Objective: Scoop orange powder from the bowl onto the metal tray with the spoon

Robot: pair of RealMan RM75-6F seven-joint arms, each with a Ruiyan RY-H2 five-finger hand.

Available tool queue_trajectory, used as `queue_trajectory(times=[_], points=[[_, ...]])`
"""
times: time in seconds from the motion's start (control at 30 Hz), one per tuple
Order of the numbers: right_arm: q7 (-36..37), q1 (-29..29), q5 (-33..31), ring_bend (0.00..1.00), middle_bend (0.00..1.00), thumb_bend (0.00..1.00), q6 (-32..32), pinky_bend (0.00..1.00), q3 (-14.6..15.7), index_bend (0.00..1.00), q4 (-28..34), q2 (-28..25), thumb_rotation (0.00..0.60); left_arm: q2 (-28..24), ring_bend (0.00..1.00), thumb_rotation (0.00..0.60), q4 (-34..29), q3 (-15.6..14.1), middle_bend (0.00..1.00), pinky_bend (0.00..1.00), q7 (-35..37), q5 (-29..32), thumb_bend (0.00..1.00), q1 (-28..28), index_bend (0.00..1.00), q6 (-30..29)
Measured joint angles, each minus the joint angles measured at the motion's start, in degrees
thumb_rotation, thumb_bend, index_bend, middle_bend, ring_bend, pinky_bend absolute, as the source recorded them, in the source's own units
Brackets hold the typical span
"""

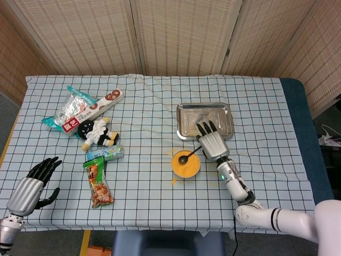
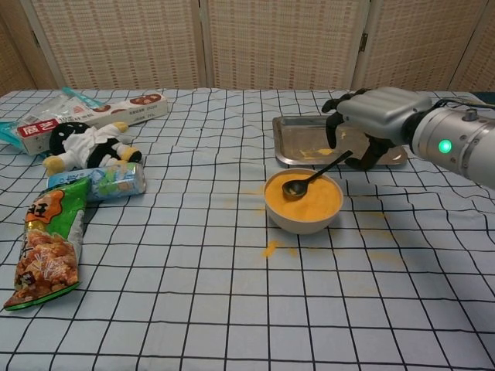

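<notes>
Right hand [image 2: 377, 117] empty, just off spoon's handle end, scoop resting on orange powder in bowl [image 2: 303, 219] mid-table. Metal tray [image 2: 290, 151] just beyond, a little powder already in it. More scoops probably left. Left hand [image 1: 32, 184] near-left, released, idle.
</notes>
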State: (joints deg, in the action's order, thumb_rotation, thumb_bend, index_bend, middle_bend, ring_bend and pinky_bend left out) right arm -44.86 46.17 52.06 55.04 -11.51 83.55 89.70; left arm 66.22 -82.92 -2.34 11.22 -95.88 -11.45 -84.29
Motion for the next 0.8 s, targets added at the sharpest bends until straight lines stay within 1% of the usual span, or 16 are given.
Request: queue_trajectory(times=[0.1,0.2,0.5,0.8], points=[[0.2,1.3,-1.9,0.00,0.05,0.32,-2.2,0.00,-0.1,0.42,-0.4,-1.4,0.600,0.1,0.00,0.600,0.1,0.0,0.00,0.15,-0.1,0.2,0.44,0.0,0.00,0.3],[0.5,2.0,-2.9,0.00,0.05,0.32,-3.0,0.00,0.2,0.43,-0.9,-2.0,0.600,0.2,0.00,0.600,0.2,-0.1,0.00,0.15,-0.1,0.3,0.44,-0.1,0.00,0.6],[1.0,3.7,-4.6,0.00,0.05,0.32,-3.9,0.00,0.9,0.45,-2.3,-1.7,0.600,0.5,0.00,0.600,0.4,0.2,0.00,0.15,-0.6,1.0,0.44,-0.3,0.00,1.1],[0.5,5.1,-5.7,0.00,0.05,0.32,-3.3,0.00,1.9,0.45,-3.2,-0.7,0.600,0.5,0.00,0.600,0.3,0.2,0.00,0.15,-0.6,1.2,0.44,-0.4,0.00,1.4]])
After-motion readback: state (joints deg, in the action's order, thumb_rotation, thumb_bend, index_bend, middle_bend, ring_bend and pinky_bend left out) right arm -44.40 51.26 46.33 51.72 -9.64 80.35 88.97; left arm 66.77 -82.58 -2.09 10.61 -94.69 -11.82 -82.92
